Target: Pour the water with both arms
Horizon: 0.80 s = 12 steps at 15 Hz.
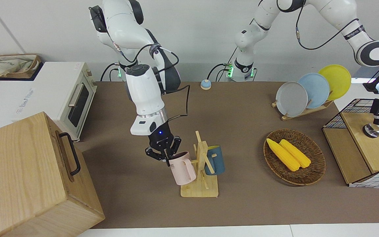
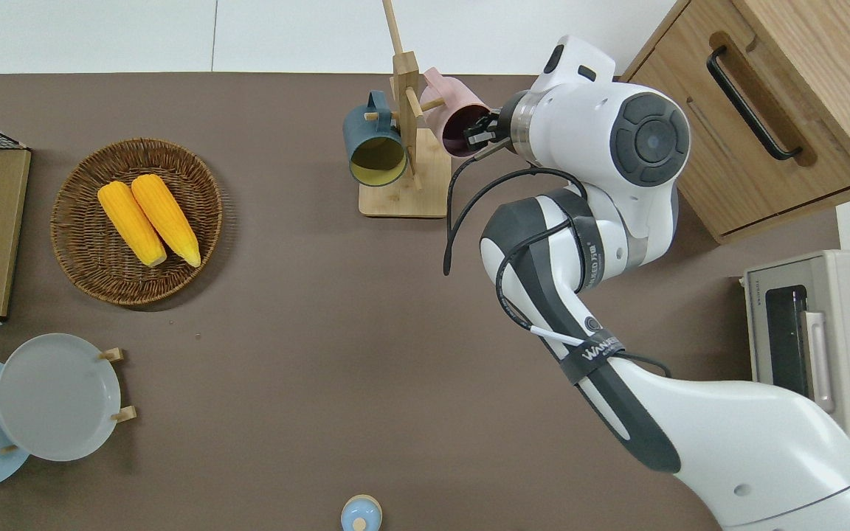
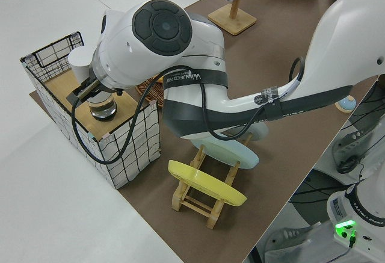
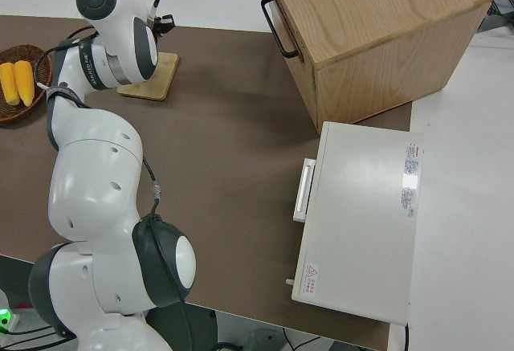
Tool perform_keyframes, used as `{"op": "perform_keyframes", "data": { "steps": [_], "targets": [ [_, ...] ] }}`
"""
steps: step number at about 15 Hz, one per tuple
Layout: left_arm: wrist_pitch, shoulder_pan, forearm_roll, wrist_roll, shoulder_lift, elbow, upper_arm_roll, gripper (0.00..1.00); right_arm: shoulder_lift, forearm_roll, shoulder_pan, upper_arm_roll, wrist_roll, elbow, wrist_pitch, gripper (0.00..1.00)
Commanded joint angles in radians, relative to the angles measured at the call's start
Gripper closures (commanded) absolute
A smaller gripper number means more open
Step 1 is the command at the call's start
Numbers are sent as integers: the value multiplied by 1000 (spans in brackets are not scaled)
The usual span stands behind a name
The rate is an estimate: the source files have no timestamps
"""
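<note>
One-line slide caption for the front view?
Right gripper grips the rim of the pink mug hanging on the wooden mug rack beside the blue mug.

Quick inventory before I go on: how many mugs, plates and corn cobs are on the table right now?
Mugs: 2, the pink mug and blue mug, both on the wooden mug rack.
Plates: 3, the grey plate, light blue plate and yellow plate.
Corn cobs: 2, corn cobs in the wicker basket.
Total: 7
</note>
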Motion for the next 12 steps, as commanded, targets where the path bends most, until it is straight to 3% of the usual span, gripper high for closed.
{"op": "perform_keyframes", "data": {
  "steps": [1, 3, 6, 12],
  "targets": [
    [29, -8, -25, 25, -2, -15, 4, 489, -43, -28, -32, 8, -28, 9, -53, 1000],
    [28, -8, -22, 25, -4, -14, 4, 773, -54, -35, -46, 8, -49, 9, -80, 1000],
    [28, -8, -13, 18, -4, -6, 4, 970, -70, -38, -69, 7, -106, 8, -114, 1000],
    [25, -8, -2, -10, -8, 17, 11, 1000, -84, -101, -113, 8, -138, 3, -149, 1000]
  ]
}}
